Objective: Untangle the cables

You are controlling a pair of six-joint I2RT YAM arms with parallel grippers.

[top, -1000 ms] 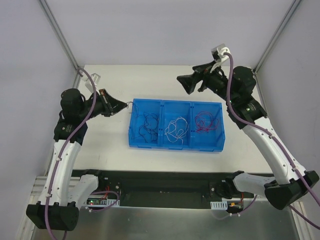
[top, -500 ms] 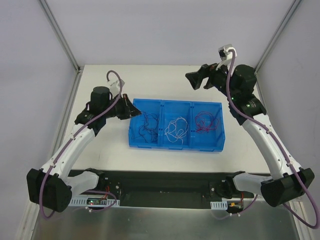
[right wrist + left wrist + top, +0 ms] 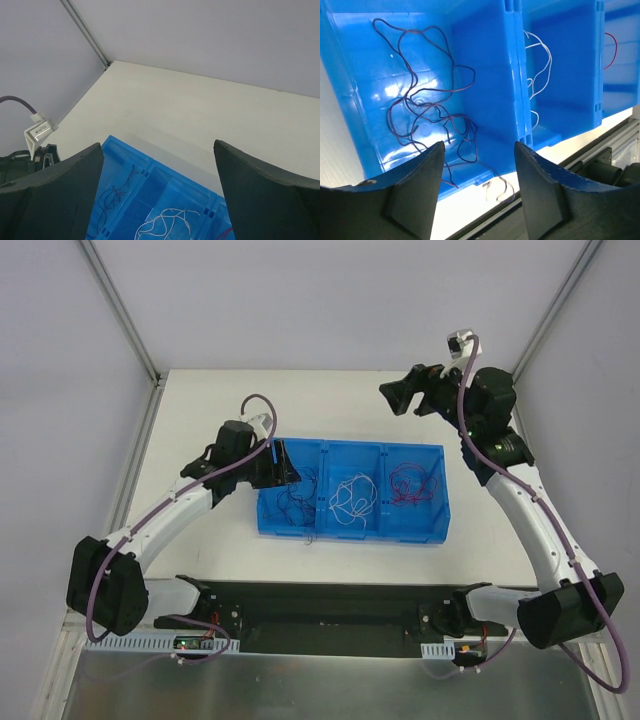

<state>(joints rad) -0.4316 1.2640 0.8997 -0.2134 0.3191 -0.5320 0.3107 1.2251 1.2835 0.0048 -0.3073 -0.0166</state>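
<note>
A blue tray (image 3: 350,444) with three compartments holds the cables: dark purple ones (image 3: 292,495) on the left, white ones (image 3: 350,500) in the middle, red ones (image 3: 415,483) on the right. My left gripper (image 3: 288,465) hovers over the left compartment's left wall, open, with nothing between its fingers. In the left wrist view the left gripper (image 3: 479,146) frames the loose dark purple cables (image 3: 420,107), and one strand end (image 3: 500,189) hangs over the tray's near wall onto the table. My right gripper (image 3: 395,398) is raised behind the tray's right end, open wide and holding nothing.
The black base plate (image 3: 330,605) runs along the table's near edge. Metal frame posts (image 3: 120,310) rise at the back corners. White tabletop (image 3: 200,105) stretches behind the tray. The left arm's white camera mount (image 3: 40,131) shows in the right wrist view.
My left arm swung right from the table's left side to over the tray's left compartment, and its jaws went from shut to open. The right gripper drifted slightly right.
</note>
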